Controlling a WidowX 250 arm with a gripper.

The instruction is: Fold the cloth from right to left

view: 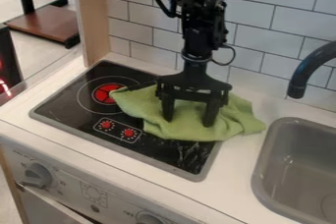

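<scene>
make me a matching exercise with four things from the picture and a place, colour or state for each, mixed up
Things
1. cloth
2. gripper
3. sink
4. tap

Descriptions
A. gray, set into the counter
B. curves in from the right edge of the view
C. green, rumpled, partly on the stovetop
D. pointing down, its two fingers spread apart

Right pairs: 1-C, 2-D, 3-A, 4-B
</scene>
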